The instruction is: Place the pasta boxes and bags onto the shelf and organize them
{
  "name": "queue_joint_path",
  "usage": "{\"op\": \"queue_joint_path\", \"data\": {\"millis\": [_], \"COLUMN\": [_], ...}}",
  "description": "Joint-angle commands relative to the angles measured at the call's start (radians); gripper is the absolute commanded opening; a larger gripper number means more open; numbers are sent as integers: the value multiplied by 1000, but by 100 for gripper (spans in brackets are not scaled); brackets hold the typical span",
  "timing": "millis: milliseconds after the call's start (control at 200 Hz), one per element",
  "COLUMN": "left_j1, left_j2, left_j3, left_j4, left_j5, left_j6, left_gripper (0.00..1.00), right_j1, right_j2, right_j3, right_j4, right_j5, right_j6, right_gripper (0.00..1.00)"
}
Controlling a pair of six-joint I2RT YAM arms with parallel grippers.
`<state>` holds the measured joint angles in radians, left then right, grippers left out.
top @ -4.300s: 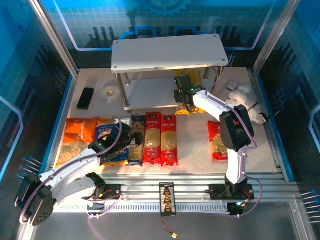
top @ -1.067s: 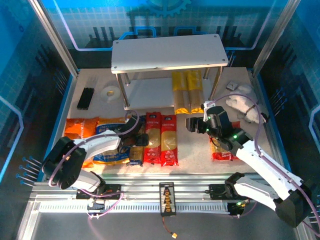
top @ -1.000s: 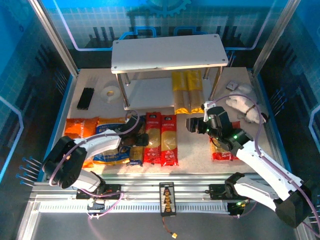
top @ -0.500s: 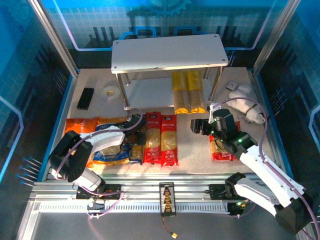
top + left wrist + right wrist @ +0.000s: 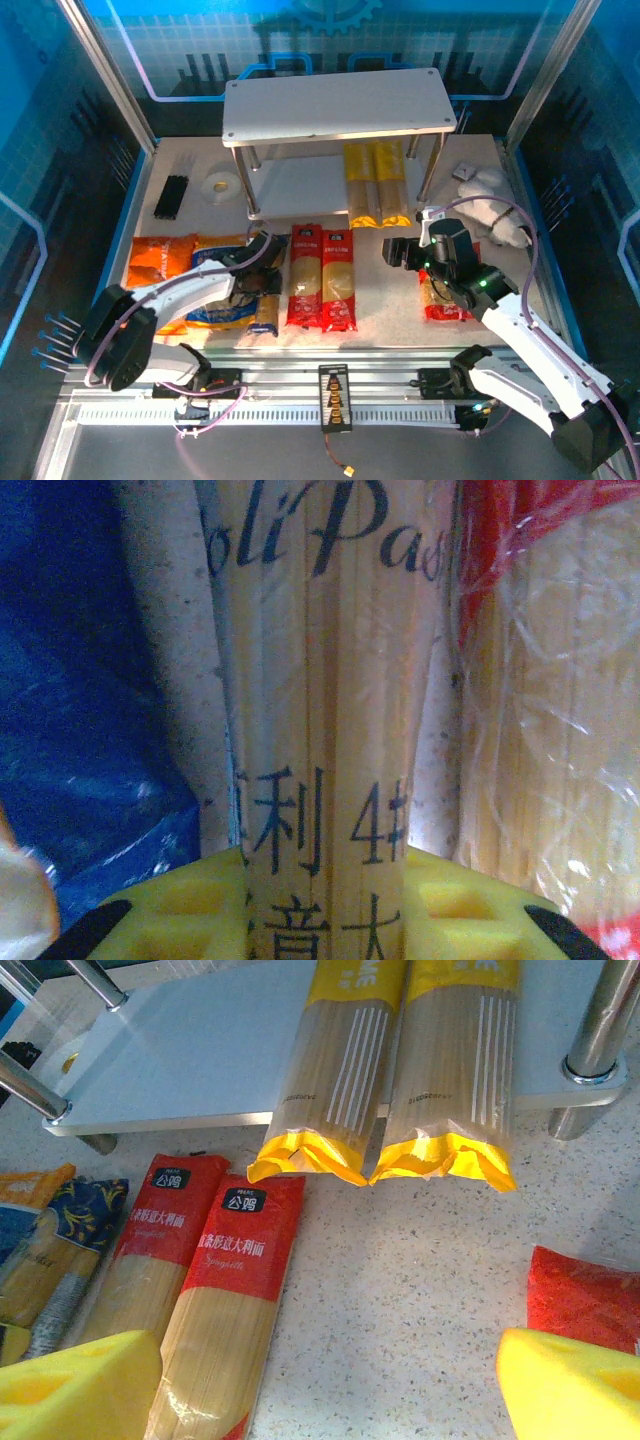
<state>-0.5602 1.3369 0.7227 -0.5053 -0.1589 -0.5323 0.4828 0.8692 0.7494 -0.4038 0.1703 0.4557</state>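
While the left gripper (image 5: 262, 281) sits low over the near row, its fingers (image 5: 180, 920) are closed against both long sides of the blue-and-tan pack (image 5: 320, 730). That pack lies flat on the table (image 5: 390, 300), with the blue bag (image 5: 215, 305) on its left.

There are five packs. Besides the gripped one, two red packs (image 5: 304, 275) (image 5: 338, 280) lie touching side by side just to its right. Two yellow packs (image 5: 361, 185) (image 5: 390, 183) lie side by side on the lower board of the shelf (image 5: 335, 105).

There are three bags. The orange bag (image 5: 158, 265) is far left, against the blue bag. The red bag (image 5: 440, 300) lies well apart on the right, partly under the right arm.

The right gripper (image 5: 392, 251) hovers between the red packs and the red bag. Its jaws stand wide with nothing between them.

The yellow packs' near ends overhang the lower board's front edge (crimped ends past the lip), and the right one lies just beside the right front leg. Left of them the lower board is bare across to the left legs, and the top board is bare too. A strip of bare table runs between the red packs and the red bag.
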Motion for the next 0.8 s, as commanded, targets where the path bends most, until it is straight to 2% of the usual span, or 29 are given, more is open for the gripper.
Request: {"op": "queue_joint_path", "data": {"millis": [0,170,340,535,795], "left_j1": [-4,-9,-10,5,104], "left_j2": [-116,-187,-174,-25,225], "left_j3": [49,111,184,330,530], "left_j4": [-44,-67,-41,57,141], "left_j5": [9,36,32,-49,-87], "left_j6": [35,48,76,146,176], "left_gripper": [25,25,26,28,28], "right_j1": [-11,-11,-11,-7,2], "right_j2": [-22,-15,-5,18,16], "right_j3": [-10,-4,2,14,26], "right_j4": [-13,-14,-15,-16,-47], "right_j5": [-11,-20,-27,-48,-50], "right_j6": [19,20,24,28,16], "right_gripper": [88,88,87,88,88]}}
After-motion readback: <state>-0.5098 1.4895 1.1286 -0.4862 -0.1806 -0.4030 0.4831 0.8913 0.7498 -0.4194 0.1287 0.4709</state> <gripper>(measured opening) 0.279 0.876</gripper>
